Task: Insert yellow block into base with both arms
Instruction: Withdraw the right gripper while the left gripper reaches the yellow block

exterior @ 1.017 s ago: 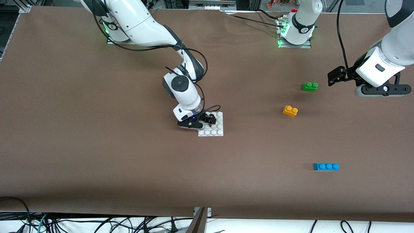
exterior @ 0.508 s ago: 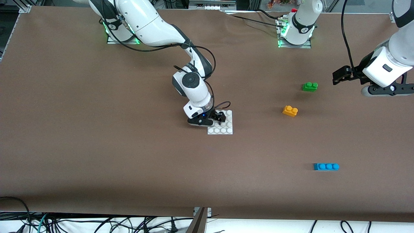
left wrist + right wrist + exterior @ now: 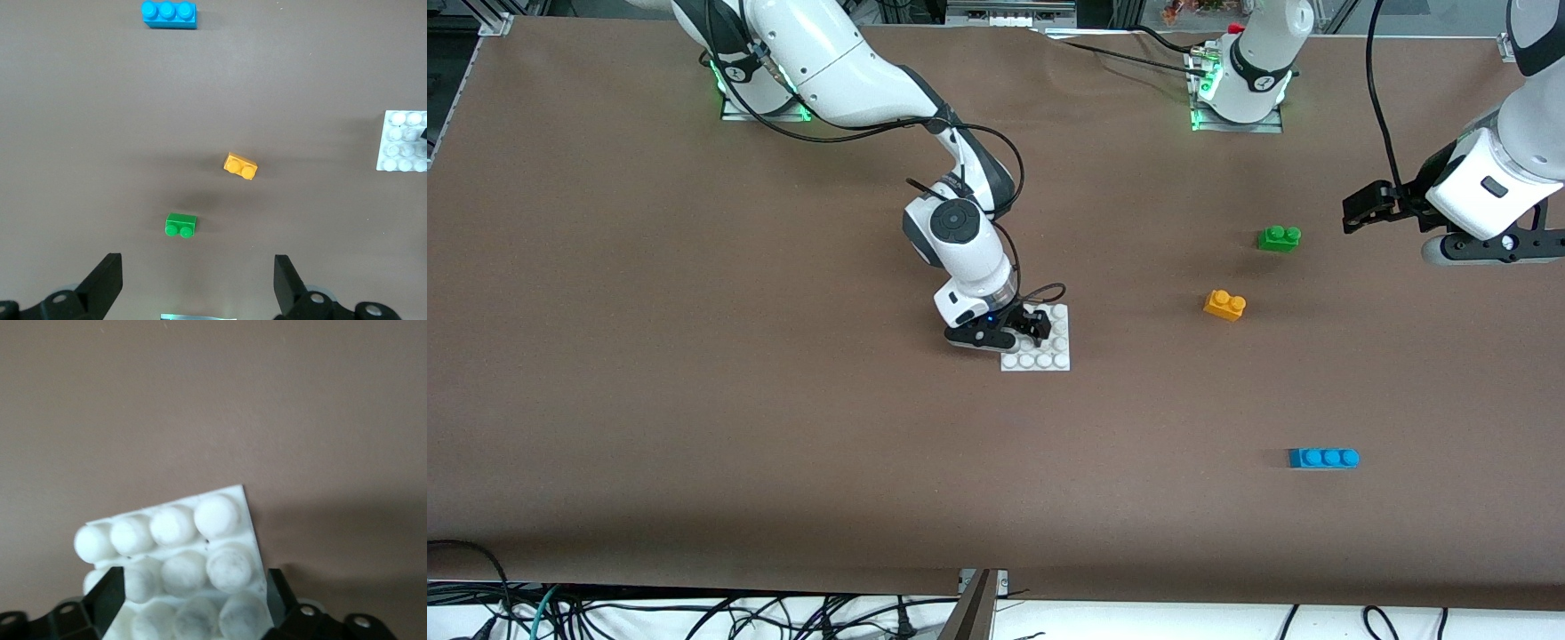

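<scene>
On the brown table [image 3: 694, 400], toward the left arm's end, the yellow block [image 3: 1224, 305] is seen lying flat with its two studs up, untouched by either gripper. Its long axis is set slightly aslant to the table's edge. A green brick [image 3: 1279, 237] lies near it, farther from the front camera, and a blue brick [image 3: 1323, 458] lies well apart, nearer that camera. The base [image 3: 1040, 351] rests near the table's middle, well apart from the block, toward the right arm's end. The base is being let go at one edge by the right gripper [image 3: 1032, 325], whose fingers are opening around it, as the right wrist view shows. The left gripper [image 3: 1360, 209] is held in the air over bare table beside the green brick, its fingers [image 3: 107, 283] spread wide. The block is judged nearer to the left arm, so it would be reached past the green brick.
</scene>
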You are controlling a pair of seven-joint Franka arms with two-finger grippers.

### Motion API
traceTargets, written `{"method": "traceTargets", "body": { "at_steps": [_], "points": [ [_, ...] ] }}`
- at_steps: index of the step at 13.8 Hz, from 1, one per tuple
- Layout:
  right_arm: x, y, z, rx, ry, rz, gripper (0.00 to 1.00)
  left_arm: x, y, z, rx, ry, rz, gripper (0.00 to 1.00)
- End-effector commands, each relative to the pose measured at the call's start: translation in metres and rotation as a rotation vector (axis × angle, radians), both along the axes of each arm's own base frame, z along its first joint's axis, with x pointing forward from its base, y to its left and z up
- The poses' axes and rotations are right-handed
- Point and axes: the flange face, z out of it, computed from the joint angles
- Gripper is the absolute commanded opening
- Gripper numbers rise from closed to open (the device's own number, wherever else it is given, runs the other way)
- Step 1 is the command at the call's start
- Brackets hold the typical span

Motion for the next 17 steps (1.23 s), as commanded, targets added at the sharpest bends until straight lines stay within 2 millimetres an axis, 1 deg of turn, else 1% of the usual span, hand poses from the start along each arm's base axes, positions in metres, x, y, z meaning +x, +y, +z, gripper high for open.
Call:
{"method": "traceTargets", "body": {
  "at_steps": [1, 2, 3, 4, 5, 6, 8, 10, 11, 12, 13, 15, 16, 17],
  "points": [
    [0.027, -0.018, 0.061, 0.024, 0.011, -0.051, 0.99, 0.000, -0.003, 0.006, -0.011, 0.002, 0.003, 1.00],
    [0.034, -0.033, 0.086, -0.009, 0.044, -0.050, 0.99, 0.001, -0.003, 0.005, -0.011, 0.004, 0.003, 1.00],
    [0.046, -0.058, 0.113, -0.043, 0.068, -0.026, 0.99, 0.001, -0.003, 0.004, -0.011, 0.005, 0.003, 1.00],
    [0.054, -0.085, 0.133, -0.077, 0.095, 0.007, 0.99, 0.002, -0.004, 0.003, -0.010, 0.005, -0.002, 1.00],
    [0.060, -0.112, 0.151, -0.098, 0.113, 0.030, 0.99, 0.002, -0.007, 0.002, -0.012, 0.008, -0.009, 1.00],
    [0.061, -0.138, 0.170, -0.115, 0.132, 0.046, 0.99, 0.004, -0.009, -0.003, -0.014, 0.016, -0.015, 1.00],
    [0.056, -0.190, 0.210, -0.146, 0.170, 0.095, 0.99, 0.008, -0.013, -0.012, -0.019, 0.030, -0.027, 1.00],
    [0.051, -0.250, 0.253, -0.165, 0.209, 0.097, 0.99, 0.015, -0.019, -0.030, -0.023, 0.057, -0.044, 1.00],
    [0.049, -0.286, 0.272, -0.174, 0.227, 0.099, 0.99, 0.020, -0.018, -0.040, -0.029, 0.073, -0.051, 1.00],
    [0.044, -0.321, 0.289, -0.177, 0.247, 0.119, 0.99, 0.021, -0.019, -0.046, -0.034, 0.082, -0.076, 1.00],
    [0.039, -0.356, 0.301, -0.177, 0.285, 0.100, 0.99, 0.022, -0.019, -0.046, -0.036, 0.082, -0.098, 1.00],
    [0.026, -0.409, 0.332, -0.174, 0.311, 0.083, 0.99, 0.029, -0.020, -0.059, -0.053, 0.086, -0.154, 1.00],
    [0.018, -0.429, 0.349, -0.180, 0.300, 0.150, 0.99, 0.031, -0.024, -0.066, -0.063, 0.095, -0.202, 1.00],
    [0.010, -0.454, 0.363, -0.184, 0.283, 0.228, 0.99, 0.034, -0.028, -0.077, -0.071, 0.107, -0.238, 1.00]
  ]
}}
